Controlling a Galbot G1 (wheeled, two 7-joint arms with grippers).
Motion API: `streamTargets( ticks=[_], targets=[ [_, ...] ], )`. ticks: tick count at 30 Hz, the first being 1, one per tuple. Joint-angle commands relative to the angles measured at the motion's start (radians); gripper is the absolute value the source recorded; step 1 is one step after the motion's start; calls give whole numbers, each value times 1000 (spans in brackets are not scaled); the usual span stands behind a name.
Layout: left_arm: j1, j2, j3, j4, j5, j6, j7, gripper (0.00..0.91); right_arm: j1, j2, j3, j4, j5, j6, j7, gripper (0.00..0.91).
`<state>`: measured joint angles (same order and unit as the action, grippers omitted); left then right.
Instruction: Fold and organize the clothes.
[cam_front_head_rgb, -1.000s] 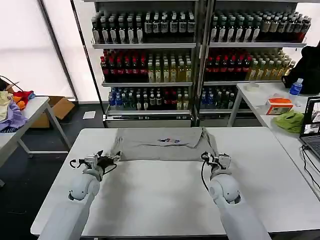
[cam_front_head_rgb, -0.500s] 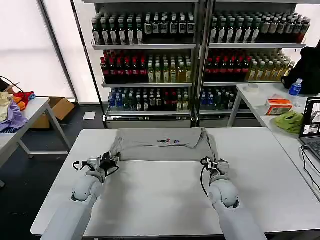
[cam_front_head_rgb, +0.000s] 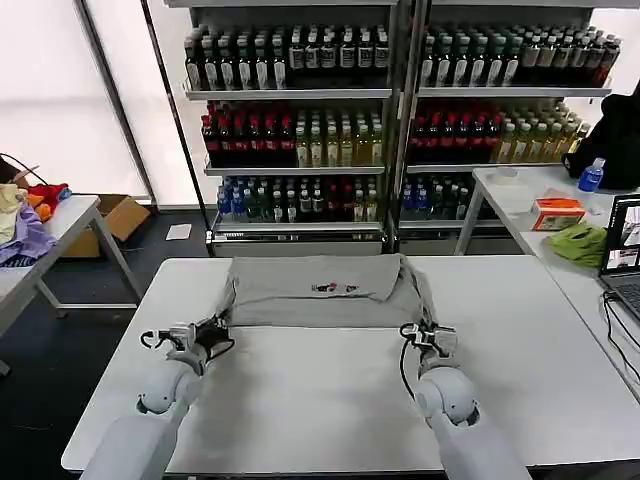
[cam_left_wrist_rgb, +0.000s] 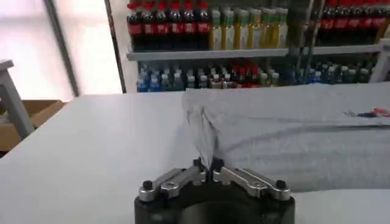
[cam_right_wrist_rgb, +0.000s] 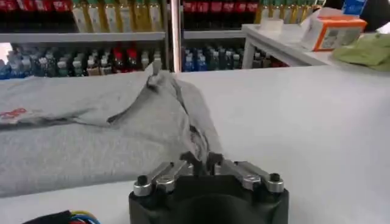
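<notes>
A white counter (cam_front_head_rgb: 300, 400) sits in front of shelves of bottled drinks (cam_front_head_rgb: 300, 120). On the far half of the counter lies a grey shirt (cam_front_head_rgb: 320, 292), folded into a wide band with a small multicoloured print (cam_front_head_rgb: 335, 288) facing up near its middle. At the shirt's near left corner, the left gripper (cam_front_head_rgb: 213, 331) rests low over the counter with its jaws closed on a pinch of the grey cloth; the left wrist view shows the fabric gathered into a small ridge rising from the shut jaws (cam_left_wrist_rgb: 207, 165). At the shirt's near right corner, the right gripper (cam_front_head_rgb: 428, 331) sits just as low, its jaws closed on the hem there, with the cloth pulled up in folds beyond it (cam_right_wrist_rgb: 198, 161). Further right, on a separate side table, lie a lime-green cloth (cam_front_head_rgb: 580, 243) and an orange box (cam_front_head_rgb: 558, 212).
</notes>
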<state>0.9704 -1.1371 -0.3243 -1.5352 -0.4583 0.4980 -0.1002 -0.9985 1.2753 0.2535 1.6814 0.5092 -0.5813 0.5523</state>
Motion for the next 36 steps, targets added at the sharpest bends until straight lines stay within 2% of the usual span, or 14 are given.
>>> streamTargets(
  ticks=[1,4,8,11,12,15,16,19,23,28,36],
  targets=[
    [192,26,-46,-314,-15,4,-12,10,-159,-41,36,313,-39,3,27,0],
    [277,27,-87,-411,-13,-6,-10,10,-239,-45,47,436,-55,4,19,0],
    [391,24,-125,-532,-9,-7,-6,10,-338,-40,42,519,-83,4,13,0],
    [487,18,-157,-597,17,-7,-8,10,-441,-39,31,560,-112,11,50,0],
    [534,14,-179,-617,31,-9,-12,10,-501,-41,26,576,-126,18,78,0],
    [696,41,-244,-730,50,-38,-7,10,-664,-91,42,653,-132,39,78,0],
    [804,41,-270,-765,42,-46,-6,10,-730,-115,54,666,-134,52,75,0],
    [895,0,-280,-816,65,-65,-7,10,-822,-151,74,670,-136,93,80,0],
    [930,-43,-270,-818,109,-82,-17,10,-880,-140,86,685,-139,109,119,0],
    [1022,-59,-249,-845,141,-86,-28,10,-942,-140,75,706,-207,135,129,0],
    [1005,-72,-227,-814,194,-91,-28,10,-930,-134,69,661,-238,169,131,0]
  ],
)
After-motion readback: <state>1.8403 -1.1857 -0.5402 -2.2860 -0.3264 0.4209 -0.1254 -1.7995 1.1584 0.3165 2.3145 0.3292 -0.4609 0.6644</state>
